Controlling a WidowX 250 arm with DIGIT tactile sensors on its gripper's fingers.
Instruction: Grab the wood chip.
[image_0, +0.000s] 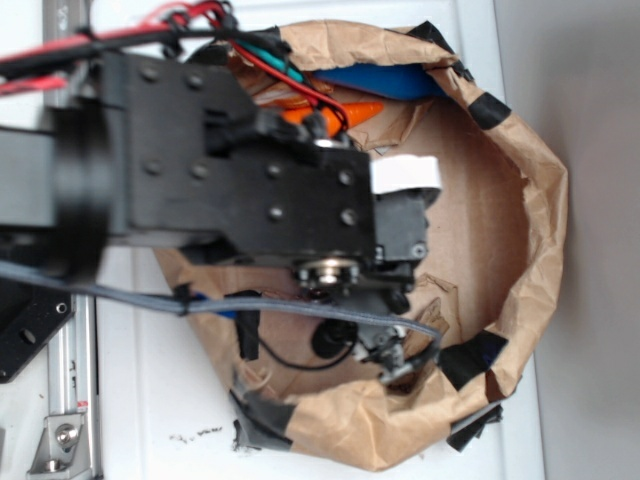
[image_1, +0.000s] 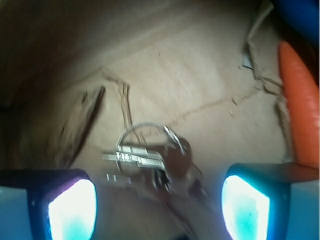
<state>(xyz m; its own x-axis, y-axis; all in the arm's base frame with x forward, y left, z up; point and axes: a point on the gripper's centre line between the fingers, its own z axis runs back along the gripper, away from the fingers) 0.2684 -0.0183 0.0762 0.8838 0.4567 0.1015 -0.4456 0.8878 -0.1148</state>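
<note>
One chip (image_1: 80, 125) of streaky brown-grey wood is lying flat on the cardboard floor (image_1: 200, 75) in the wrist view, left of centre, its long axis running from upper right to lower left and its outline blurred. Just to its right, a raised tear line is crossing the cardboard, and a key bunch (image_1: 147, 155) on a wire ring is resting near the lower middle, apart from the chip. An orange object (image_1: 300, 100) is standing along the right edge, with a blue one (image_1: 300, 12) showing in the top right corner.

Two fingers are framing the bottom of this view, one pad (image_1: 72, 210) at lower left and the other at lower right, both glowing pale cyan. The gripper (image_1: 159, 207) is spreading wide with nothing between the jaws; the keys are lying below the gap, while the chip is sitting above the left pad.

In the exterior view, the black arm (image_0: 230, 170) is reaching from the left over a brown paper enclosure (image_0: 530, 200), patched with black tape (image_0: 480, 355) and sitting on a white table (image_0: 150, 400). The arm is hiding the chip and the fingers here. Red wires (image_0: 290, 70) and a grey cable (image_0: 300, 310) are trailing along the arm.
</note>
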